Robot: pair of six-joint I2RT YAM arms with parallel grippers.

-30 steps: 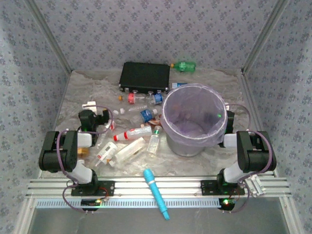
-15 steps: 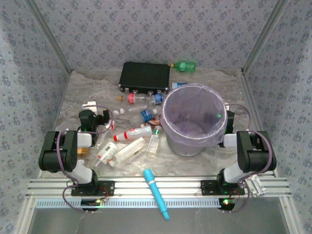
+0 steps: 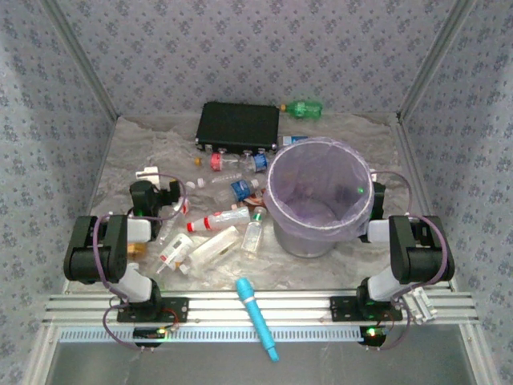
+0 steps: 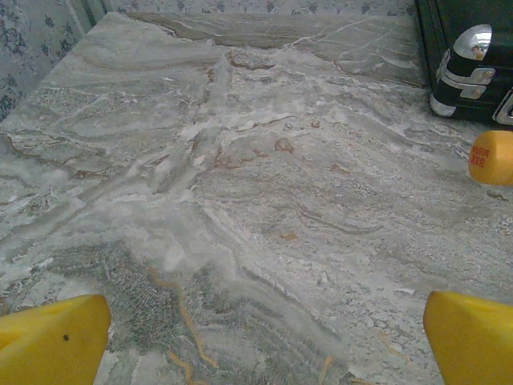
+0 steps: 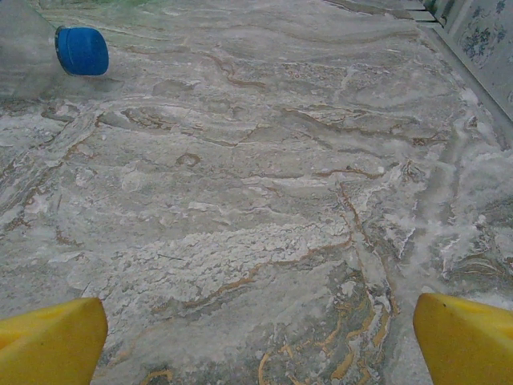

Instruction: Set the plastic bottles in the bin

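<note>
I keep both pairs of jaws released and holding nothing. In each wrist view the yellow fingertips (image 4: 48,341) stand at the lower corners, with only the marbled desk (image 4: 240,200) between them.

The small plastic bottles (image 3: 218,220), mostly clear with red, blue or white caps, lie scattered just to the right of the left jaws, between them and the round grey bin (image 3: 309,241) with its lilac bag. The bin stands just to the left of the right jaws. I think it is placed there, between the arms, so that either arm can drop into it.

An orange cap (image 4: 490,157) lies ahead and right of the left jaws, and a blue cap (image 5: 82,50) ahead and left of the right jaws. One green bottle (image 3: 304,108) lies far ahead, beside the flat black box (image 3: 239,126). The bin seems to hold no bottle yet.
</note>
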